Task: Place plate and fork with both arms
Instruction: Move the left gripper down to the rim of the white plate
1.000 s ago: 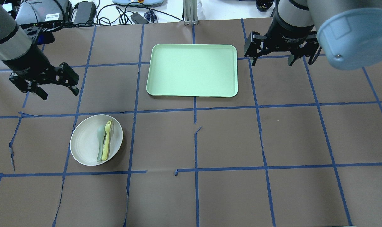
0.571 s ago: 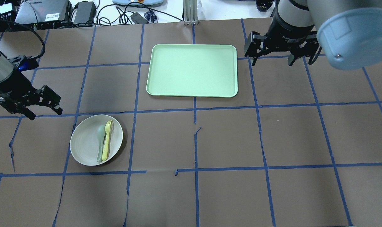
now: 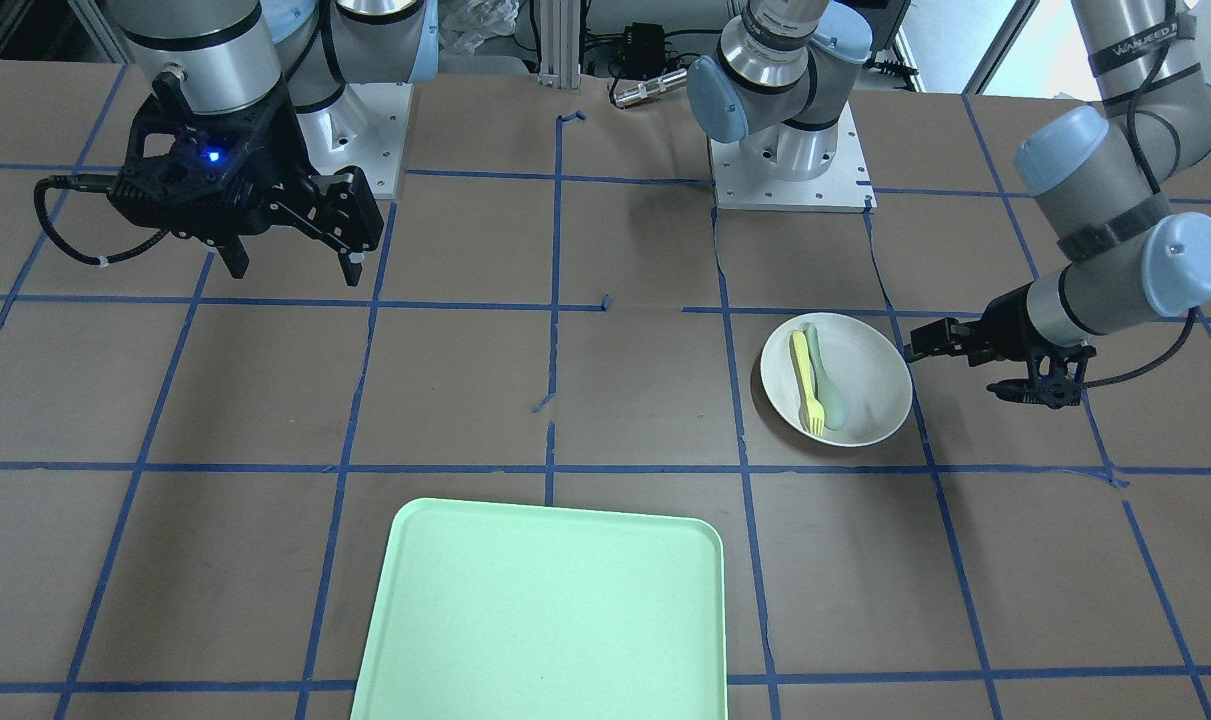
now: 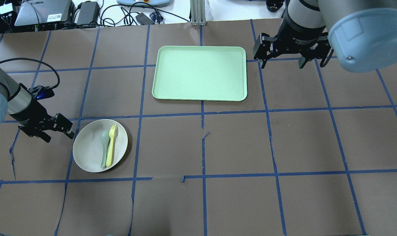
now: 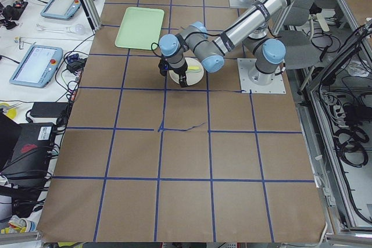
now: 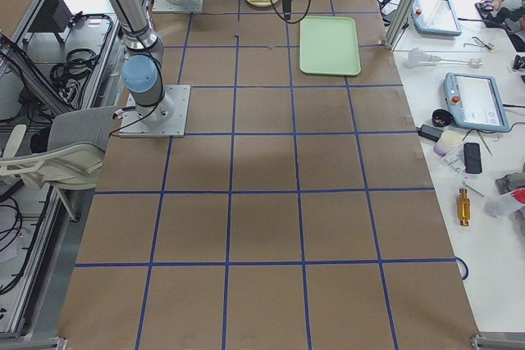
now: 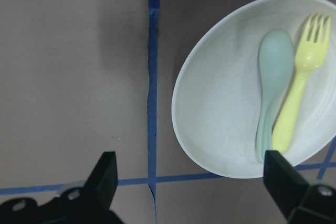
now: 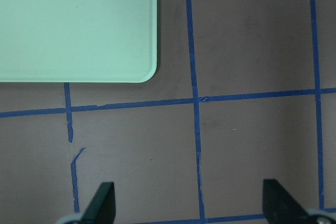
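Yellow fork point(image 7: 294, 98) partly hides the handle of the spoon point(image 7: 275, 64).

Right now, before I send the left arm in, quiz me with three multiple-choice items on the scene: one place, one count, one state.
1. Where does the fork lie? A on the tray; B on the bare table; C on the plate.
2. How many utensils does the plate hold? A one; B two; C three.
3. How is the left gripper? A open, beside the plate; B shut on the fork; C shut on the plate's rim.
Key: 1 C, the fork lies inside the plate, next to the spoon. 2 B, only fork and spoon are there. 3 A, the wrist view shows it spread wide, gripping nothing.
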Robot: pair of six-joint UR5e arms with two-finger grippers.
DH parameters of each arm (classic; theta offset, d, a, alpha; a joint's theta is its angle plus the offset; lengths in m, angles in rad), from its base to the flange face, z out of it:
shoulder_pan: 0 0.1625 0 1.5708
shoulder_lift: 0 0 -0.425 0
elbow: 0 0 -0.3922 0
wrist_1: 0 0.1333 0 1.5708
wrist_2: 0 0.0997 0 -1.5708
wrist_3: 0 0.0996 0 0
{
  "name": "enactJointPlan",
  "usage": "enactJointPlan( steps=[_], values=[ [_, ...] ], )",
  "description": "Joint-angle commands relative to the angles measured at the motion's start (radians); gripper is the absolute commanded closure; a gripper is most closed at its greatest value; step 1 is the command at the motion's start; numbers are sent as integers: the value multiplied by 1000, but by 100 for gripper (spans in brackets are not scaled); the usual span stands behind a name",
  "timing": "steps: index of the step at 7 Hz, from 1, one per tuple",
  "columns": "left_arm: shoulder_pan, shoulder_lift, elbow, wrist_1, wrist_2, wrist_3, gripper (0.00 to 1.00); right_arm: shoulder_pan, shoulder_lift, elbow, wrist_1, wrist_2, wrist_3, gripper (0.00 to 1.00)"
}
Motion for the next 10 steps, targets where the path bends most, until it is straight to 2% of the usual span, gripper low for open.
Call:
enactJointPlan(
  steps=[1, 2, 4, 7, 8, 9, 10],
  values=[
    [4, -70, -7, 13, -13, 2, 10, -1, 0, 2, 1, 0, 0, 0],
    [4, -83, -4, 5, -39, 4, 11, -1, 0, 1, -1, 2, 2, 0],
    [3, -94, -5, -9, -43, -10, 27, -1, 0, -1, -1, 2, 0, 0],
    [3, -123, -16, -10, -63, -56, 38, -1, 0, 4, -1, 2, 2, 0],
    [3, -126, -21, -16, -98, -55, 49, -1, 0, 1, -1, 2, 0, 0],
    [3, -127, -19, -18, -105, -59, 96, 0, 0, 2, -1, 2, 0, 0],
    [3, -133, -16, -16, -106, -58, 100, 0, 0, 2, -1, 2, 0, 0]
  ],
)
